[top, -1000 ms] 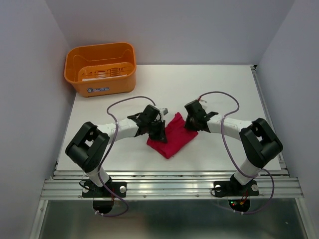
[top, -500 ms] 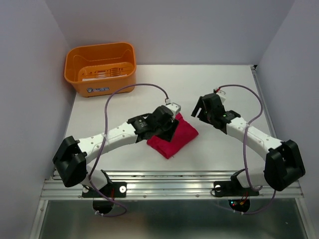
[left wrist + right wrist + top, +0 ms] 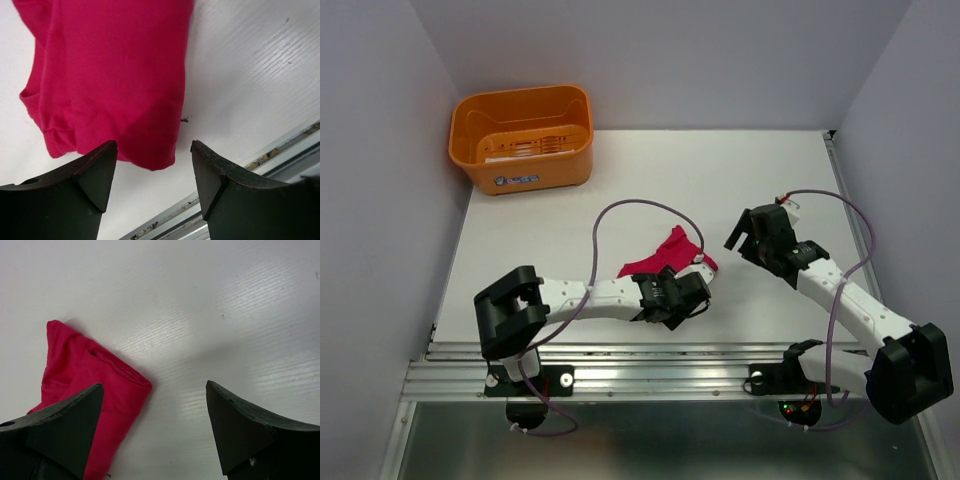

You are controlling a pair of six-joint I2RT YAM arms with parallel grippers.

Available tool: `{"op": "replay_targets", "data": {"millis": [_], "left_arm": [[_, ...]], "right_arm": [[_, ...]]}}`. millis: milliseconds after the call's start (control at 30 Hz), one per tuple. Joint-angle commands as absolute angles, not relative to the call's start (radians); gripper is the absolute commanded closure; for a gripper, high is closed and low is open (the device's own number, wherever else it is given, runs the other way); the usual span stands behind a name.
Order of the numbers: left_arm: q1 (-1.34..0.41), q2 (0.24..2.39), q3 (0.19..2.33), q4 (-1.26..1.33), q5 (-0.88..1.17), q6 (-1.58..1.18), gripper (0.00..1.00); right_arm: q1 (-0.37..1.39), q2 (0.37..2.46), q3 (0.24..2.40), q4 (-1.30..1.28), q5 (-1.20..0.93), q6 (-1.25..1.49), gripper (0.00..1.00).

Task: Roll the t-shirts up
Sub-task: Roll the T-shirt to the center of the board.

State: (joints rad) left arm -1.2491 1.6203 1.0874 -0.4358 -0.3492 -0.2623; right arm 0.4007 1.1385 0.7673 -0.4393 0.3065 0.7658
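The crimson-pink t-shirt (image 3: 663,258) lies folded into a small bundle on the white table (image 3: 740,170), with one corner peaked toward the back. My left gripper (image 3: 682,298) hovers at the bundle's near edge and hides part of it. In the left wrist view the t-shirt (image 3: 110,75) fills the upper left, and the left gripper (image 3: 152,150) is open with only the bundle's tip near the gap. My right gripper (image 3: 745,238) stands to the right of the bundle, apart from it. In the right wrist view the right gripper (image 3: 155,390) is open over bare table, with the t-shirt (image 3: 85,380) by its left finger.
An orange basket (image 3: 520,135) sits at the back left corner of the table. The metal rail (image 3: 660,365) runs along the near edge, close to my left gripper. Grey walls close in the left, back and right sides.
Both grippers let go of the t-shirt and opened. The left arm shifted a little toward the bundle's near side. The right arm drew back to the right. The bundle kept its shape.
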Motion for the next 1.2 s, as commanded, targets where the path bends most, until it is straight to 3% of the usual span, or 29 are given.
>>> {"op": "replay_targets", "data": {"millis": [0, 533, 633, 733, 767, 933, 1167], "left_arm": [[-1.272, 1.681, 1.108, -0.439, -0.458, -0.253, 0.28], [-1.285, 1.799, 1.120, -0.433, -0.552, -0.247, 0.31], [-1.287, 1.812, 1.117, -0.420, -0.545, -0.242, 0.38], [-1.289, 1.832, 1.114, -0.413, -0.546, -0.239, 0.54], [-1.287, 1.841, 1.115, -0.413, -0.545, -0.236, 0.67], [-1.285, 1.807, 1.140, -0.387, -0.434, -0.207, 0.99], [-1.244, 1.730, 1.137, -0.342, -0.223, -0.163, 1.00]], "right_arm": [[0.394, 1.103, 0.755, -0.466, 0.291, 0.778, 0.12], [0.394, 1.091, 0.753, -0.480, 0.249, 0.772, 0.11], [0.394, 1.091, 0.726, -0.466, 0.210, 0.782, 0.11], [0.394, 1.085, 0.675, -0.445, 0.169, 0.810, 0.11], [0.394, 1.072, 0.658, -0.419, 0.151, 0.819, 0.11], [0.394, 1.031, 0.527, -0.304, 0.008, 0.919, 0.10], [0.394, 1.000, 0.327, 0.079, -0.170, 1.092, 0.06]]}}
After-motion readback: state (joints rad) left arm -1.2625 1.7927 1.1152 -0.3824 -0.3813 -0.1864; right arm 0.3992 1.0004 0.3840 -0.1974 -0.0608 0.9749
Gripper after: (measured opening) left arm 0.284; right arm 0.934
